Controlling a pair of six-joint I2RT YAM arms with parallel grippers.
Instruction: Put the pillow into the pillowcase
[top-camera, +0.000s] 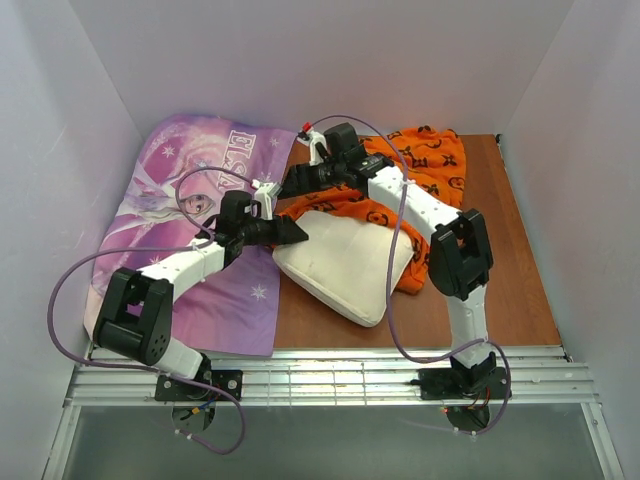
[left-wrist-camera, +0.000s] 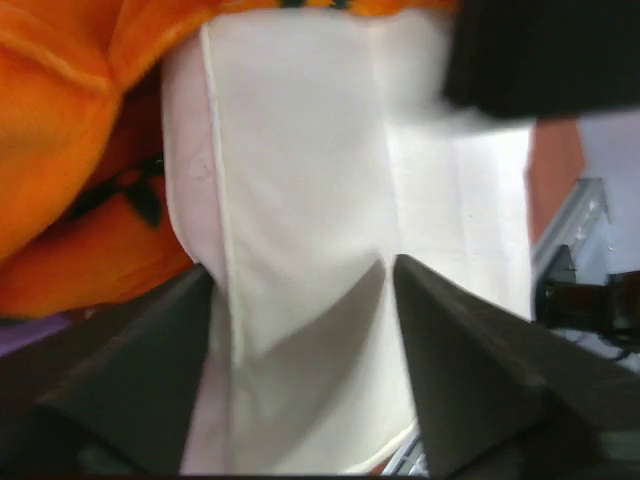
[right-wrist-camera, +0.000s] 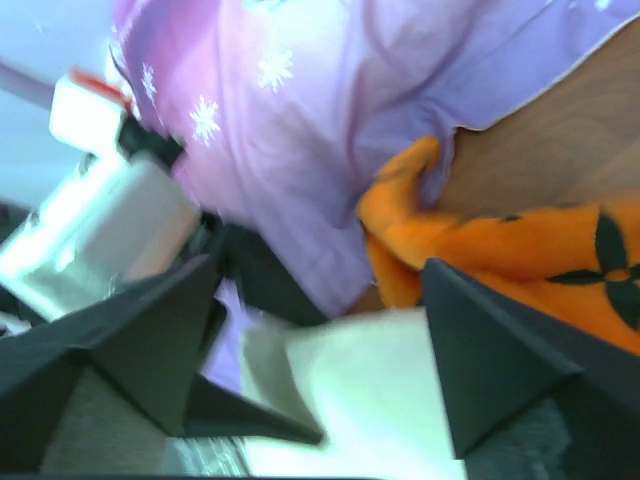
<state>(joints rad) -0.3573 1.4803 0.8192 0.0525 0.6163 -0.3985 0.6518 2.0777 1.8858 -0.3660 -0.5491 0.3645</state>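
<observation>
While the left gripper (left-wrist-camera: 300, 270) gapes around the pillow's (top-camera: 345, 265) edge in the middle of the table (top-camera: 510, 250) and the right gripper (top-camera: 285, 186) hangs wide and empty, the pillowcase (top-camera: 425, 160) toward the far edge likely needs its mouth pinched open first.

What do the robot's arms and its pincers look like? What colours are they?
The left arm and the right arm look alike: smooth white tubes joined by chunky black joints. A thin purple cable loops loosely along each one. The left pincer and the right pincer each have two dark, pointed fingers shaped like wedges.
</observation>
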